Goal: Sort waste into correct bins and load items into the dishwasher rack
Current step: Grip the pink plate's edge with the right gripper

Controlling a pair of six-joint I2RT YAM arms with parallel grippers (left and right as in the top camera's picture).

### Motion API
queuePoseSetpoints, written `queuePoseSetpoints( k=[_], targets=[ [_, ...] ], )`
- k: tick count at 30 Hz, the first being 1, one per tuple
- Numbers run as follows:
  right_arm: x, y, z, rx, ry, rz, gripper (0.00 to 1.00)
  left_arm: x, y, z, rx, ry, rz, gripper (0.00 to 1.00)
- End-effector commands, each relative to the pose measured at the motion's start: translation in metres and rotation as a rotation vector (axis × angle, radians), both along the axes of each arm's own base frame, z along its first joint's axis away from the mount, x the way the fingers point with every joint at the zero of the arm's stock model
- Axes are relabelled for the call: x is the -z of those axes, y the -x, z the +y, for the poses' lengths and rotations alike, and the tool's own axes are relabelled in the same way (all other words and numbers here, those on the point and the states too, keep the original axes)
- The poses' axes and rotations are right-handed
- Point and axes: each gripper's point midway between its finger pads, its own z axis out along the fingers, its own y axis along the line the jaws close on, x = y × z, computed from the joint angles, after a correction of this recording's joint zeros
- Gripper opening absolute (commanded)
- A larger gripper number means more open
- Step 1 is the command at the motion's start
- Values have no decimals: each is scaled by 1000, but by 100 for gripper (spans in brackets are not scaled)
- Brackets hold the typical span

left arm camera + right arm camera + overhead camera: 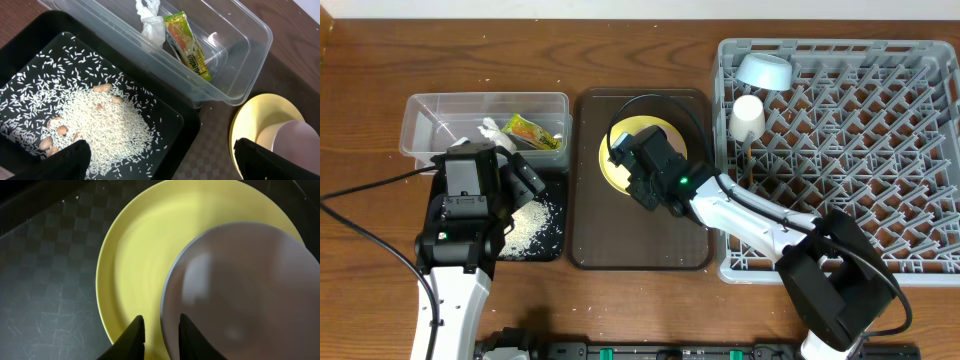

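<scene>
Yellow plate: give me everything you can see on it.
The yellow plate is round, glossy and smooth, with a shallow raised rim; its bare part looks clean. It lies flat on the dark-brown tray. A pinkish-white bowl sits on it, off-centre, covering one side. The right gripper is over it, fingers straddling the bowl's edge; contact with the plate cannot be told.

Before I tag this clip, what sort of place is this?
Probably a staged dish-clearing station on a wooden table: a large grey plastic grid dishwasher rack, a round yellow plate on a flat dark-brown serving tray, and a shallow black bin holding rice.
</scene>
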Motion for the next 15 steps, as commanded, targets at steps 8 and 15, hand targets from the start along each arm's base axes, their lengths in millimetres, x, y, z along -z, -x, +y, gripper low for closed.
queuePoseSetpoints(
  k=[8,15],
  targets=[
    [19,-1,0,2,28,24,18,-6,-2,3,-8,-12,-12,95],
    [15,-5,3,2,10,6,1,-6,-2,3,-8,-12,-12,95]
  ],
)
